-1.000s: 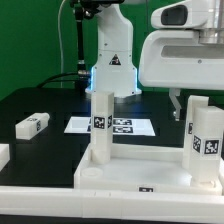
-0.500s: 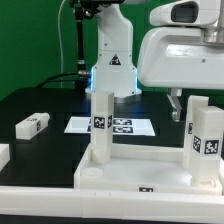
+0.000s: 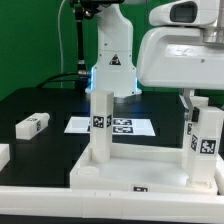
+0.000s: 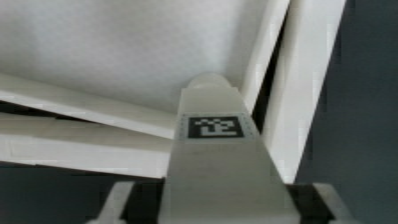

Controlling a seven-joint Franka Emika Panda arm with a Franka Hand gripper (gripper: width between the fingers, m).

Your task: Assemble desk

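The desk top lay at the front of the table; the held leg stood upright on it, at the exterior view's right; the gripper, jaws narrowed, clasped it near its top; a second leg stood upright nearby; a loose leg lay well apart.

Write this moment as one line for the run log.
phase: grasp | claw: shut on leg at the exterior view's right | leg: upright on desk top

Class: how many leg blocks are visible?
4: first upright leg, second upright leg, both on the desk top; lying leg on the table; a third upright leg behind the held one. More may be hidden.
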